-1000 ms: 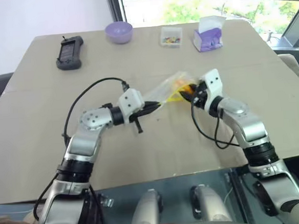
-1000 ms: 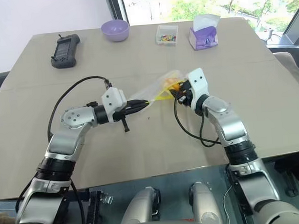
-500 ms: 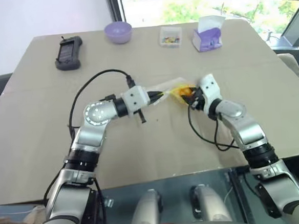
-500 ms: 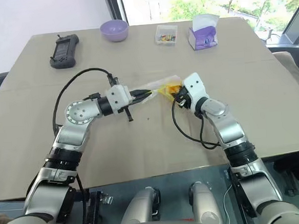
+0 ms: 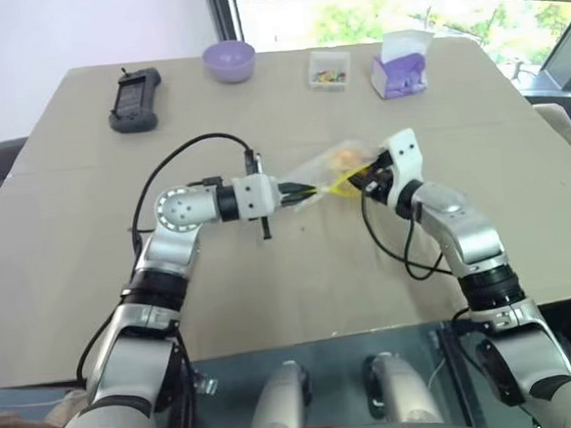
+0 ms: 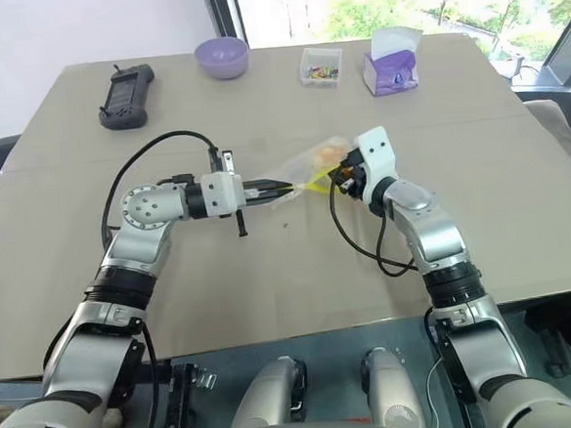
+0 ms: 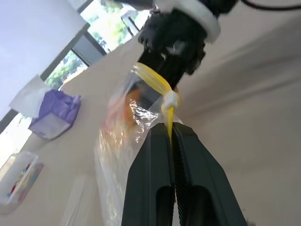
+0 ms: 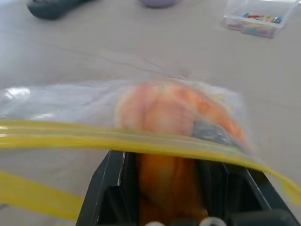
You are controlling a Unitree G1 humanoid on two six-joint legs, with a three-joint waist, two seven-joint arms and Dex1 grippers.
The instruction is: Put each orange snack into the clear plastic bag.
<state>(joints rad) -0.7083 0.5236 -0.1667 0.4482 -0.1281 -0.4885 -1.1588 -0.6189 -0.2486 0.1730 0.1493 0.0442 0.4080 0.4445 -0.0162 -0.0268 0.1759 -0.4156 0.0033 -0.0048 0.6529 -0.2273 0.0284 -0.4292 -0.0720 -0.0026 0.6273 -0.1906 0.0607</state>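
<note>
Orange snack (image 8: 164, 141), soft and light, wedged between right gripper's (image 5: 369, 176) fingers inside clear plastic bag (image 7: 127, 132).
Left gripper (image 7: 171, 136) clenches the slippery yellow seal strip (image 7: 155, 82); squeeze the snack's sides gently.

Orange snack (image 8: 164, 141) halfway inside clear plastic bag (image 5: 314, 169)

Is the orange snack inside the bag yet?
Partly in: the snack sits between the right gripper's fingers, its front past the bag's yellow seal strip.

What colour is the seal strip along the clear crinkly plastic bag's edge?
Yellow; the seal strip of the clear plastic bag shows best in the right wrist view.
</note>
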